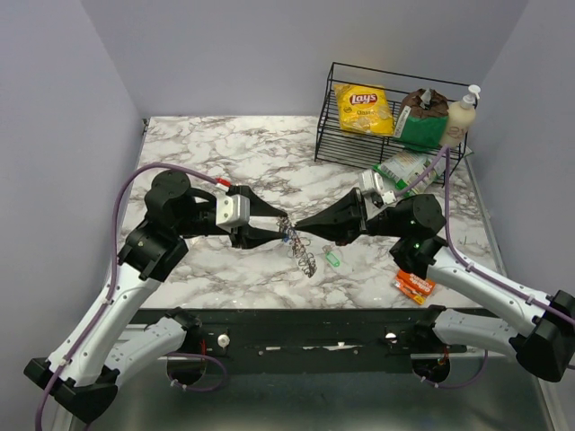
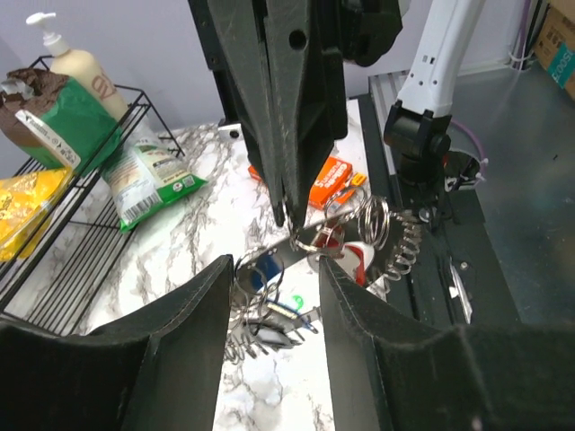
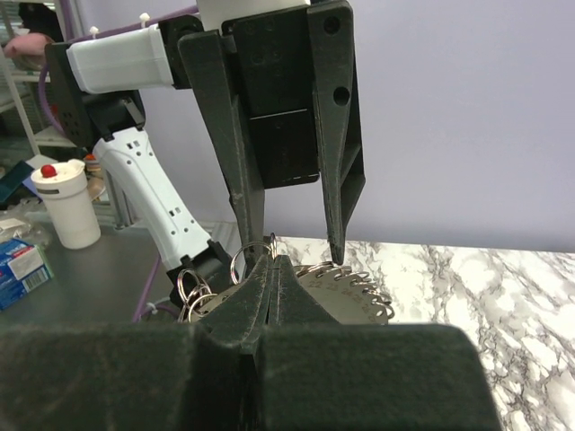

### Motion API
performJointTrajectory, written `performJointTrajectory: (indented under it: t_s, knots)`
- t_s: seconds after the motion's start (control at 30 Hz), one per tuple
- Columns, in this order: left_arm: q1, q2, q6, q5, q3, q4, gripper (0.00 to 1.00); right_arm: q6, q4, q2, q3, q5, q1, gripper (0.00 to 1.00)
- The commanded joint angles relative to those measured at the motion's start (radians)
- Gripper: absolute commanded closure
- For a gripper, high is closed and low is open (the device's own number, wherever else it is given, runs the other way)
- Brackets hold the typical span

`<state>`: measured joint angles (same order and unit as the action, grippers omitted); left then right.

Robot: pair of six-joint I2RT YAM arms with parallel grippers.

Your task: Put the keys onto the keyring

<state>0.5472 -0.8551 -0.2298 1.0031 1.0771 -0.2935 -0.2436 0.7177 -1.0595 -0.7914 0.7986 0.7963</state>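
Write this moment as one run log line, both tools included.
right tool shut on small wire ring | left tool open, straddling that tip | keyring at the tips | green key loose on table

Soft, even light from above leaves my marble table (image 1: 225, 153) bright with faint shadows; both wrist views go dark and soft in the near foreground

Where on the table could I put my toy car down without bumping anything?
Bare table: the far-left stretch beside the wire rack, and the near strip in front of the keyring. Crowded: the middle, where the left claw and right claw meet, and the right side, with snack packets.
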Motion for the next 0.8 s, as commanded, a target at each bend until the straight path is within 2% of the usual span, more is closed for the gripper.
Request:
performJointTrajectory:
  t_s: [0.0, 0.13, 0.37, 0.6, 0.77]
  knots:
    - [0.039, -0.009, 0.052, -0.009, -0.005, 0.088, 0.49, -0.006, 0.071, -0.005, 0.0, -0.012, -0.008, 0.99]
    - [0.068, -0.019, 0.046, -0.029, 0.0, 0.093, 0.51, -0.008, 0.074, -0.011, 0.0, -0.009, -0.008, 0.99]
    - [0.08, -0.03, 0.018, -0.058, 0.009, 0.054, 0.67, -0.01, 0.074, -0.005, 0.003, -0.007, -0.008, 0.99]
    - [0.079, -0.022, -0.035, -0.145, 0.023, -0.03, 0.71, -0.006, 0.078, 0.001, 0.004, -0.003, -0.008, 0.99]
    - [0.08, -0.022, -0.039, -0.173, 0.018, -0.038, 0.82, -0.011, 0.084, -0.002, 0.006, 0.001, -0.008, 0.99]
